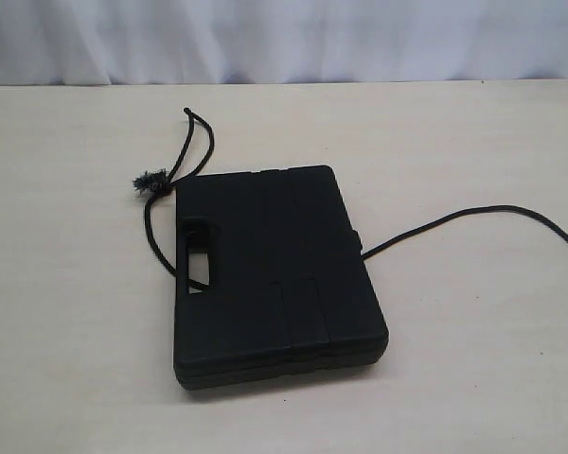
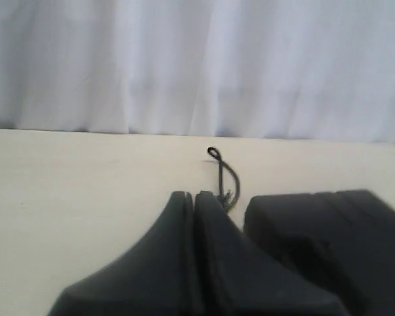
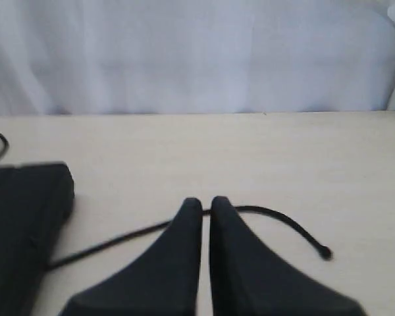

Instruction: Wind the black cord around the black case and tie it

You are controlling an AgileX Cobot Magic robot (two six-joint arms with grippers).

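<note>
The black case [image 1: 275,274] lies flat on the table's middle, its handle slot facing left. The black cord [image 1: 473,214] comes out from under the case's right side and trails right to a knotted tip. On the left it loops past the handle slot to a frayed knot [image 1: 151,182], with a short doubled end behind. Neither gripper shows in the exterior view. My left gripper [image 2: 194,196] is shut and empty, with the case [image 2: 329,237] beside it and the cord [image 2: 224,174] beyond. My right gripper [image 3: 206,201] is shut, holding nothing; the cord [image 3: 276,216] lies past its tips.
The pale table [image 1: 76,331] spreads around the case on all sides. A white curtain [image 1: 284,38] hangs along the table's far edge.
</note>
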